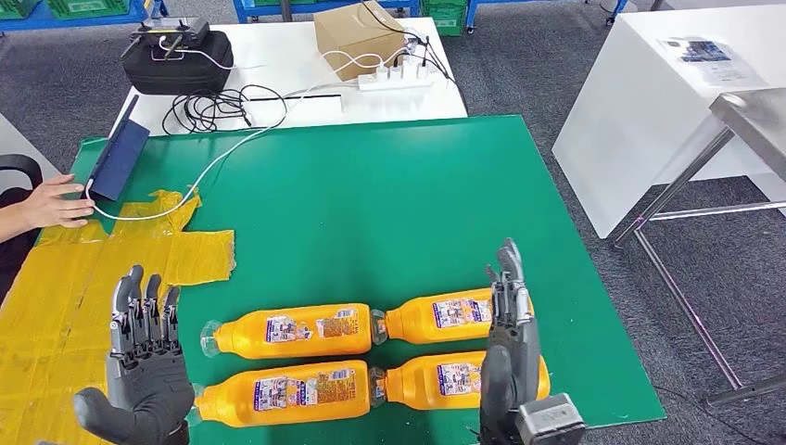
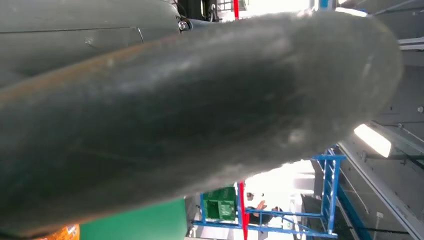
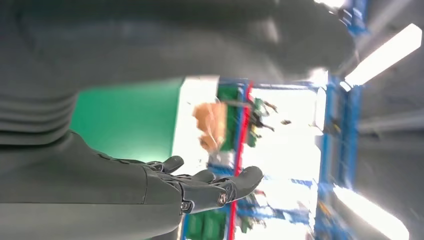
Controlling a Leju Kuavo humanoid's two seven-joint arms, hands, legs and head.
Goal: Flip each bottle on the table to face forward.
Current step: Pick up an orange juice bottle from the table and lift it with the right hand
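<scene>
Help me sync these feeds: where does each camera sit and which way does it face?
Head view: high on the body, looking down at the green table, four bottles, both hands.
Left wrist view: behind the left hand, facing table edge and room.
Right wrist view: behind the right hand, facing the same.
Wrist views share the blue racks.

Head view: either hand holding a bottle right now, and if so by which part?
Nothing is held. The left hand is open, palm up, beside the bottles. The right hand hovers edge-on over the right-side pair with straight fingers, gripping nothing.

Bare green mat (image 1: 389,204) beyond four packed bottles (image 1: 371,348); cable (image 1: 185,190) crosses far-left corner.
</scene>
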